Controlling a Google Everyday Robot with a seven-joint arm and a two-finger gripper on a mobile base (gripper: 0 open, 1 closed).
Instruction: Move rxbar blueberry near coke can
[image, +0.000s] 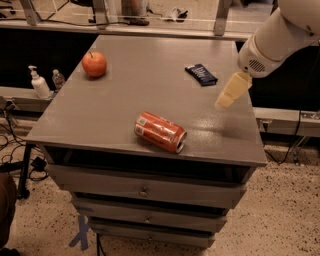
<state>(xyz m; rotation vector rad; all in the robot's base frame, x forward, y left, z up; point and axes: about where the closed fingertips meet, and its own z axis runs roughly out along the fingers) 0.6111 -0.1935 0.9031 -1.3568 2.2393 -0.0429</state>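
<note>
The rxbar blueberry is a flat dark navy wrapper lying on the grey cabinet top near its far right edge. The coke can is red-orange and lies on its side near the front edge, silver end facing right. My gripper is cream-coloured and hangs from the white arm above the right side of the top, just right of and in front of the bar and apart from it. It holds nothing that I can see.
An orange-red apple sits at the far left of the top. A soap dispenser and a small bottle stand on a ledge to the left. Drawers are below. A rail runs behind the cabinet.
</note>
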